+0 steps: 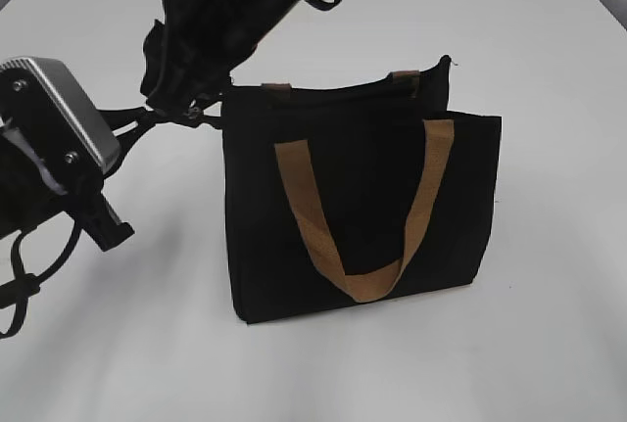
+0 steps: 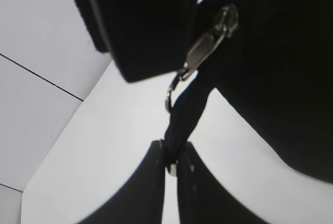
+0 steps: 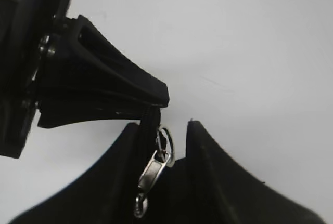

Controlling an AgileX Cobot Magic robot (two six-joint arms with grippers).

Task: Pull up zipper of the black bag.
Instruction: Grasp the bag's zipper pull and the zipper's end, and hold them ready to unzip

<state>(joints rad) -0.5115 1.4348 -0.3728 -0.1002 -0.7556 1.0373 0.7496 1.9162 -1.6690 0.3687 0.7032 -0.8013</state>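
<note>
The black bag (image 1: pixel 362 197) stands upright on the white table, its tan handle (image 1: pixel 364 285) hanging down the front. Both grippers meet at its top left corner. My left gripper (image 2: pixel 171 148) is shut on the black tail of the zipper (image 2: pixel 186 112); in the exterior view it (image 1: pixel 162 117) reaches in from the left. The silvery pull (image 3: pixel 153 169) with its ring lies between the fingers of my right gripper (image 3: pixel 163 125), close against one finger (image 3: pixel 119 182), with a gap to the other. The right gripper (image 1: pixel 201 107) comes down from above. The pull (image 2: pixel 208 44) also shows in the left wrist view.
White table (image 1: pixel 509 344) all around the bag. The left arm's silver camera housing (image 1: pixel 59 109) sits at the left edge, and the right arm (image 1: pixel 245 1) crosses the top of the exterior view. Two tan strap tabs (image 1: pixel 277 87) sit on the bag's top rim.
</note>
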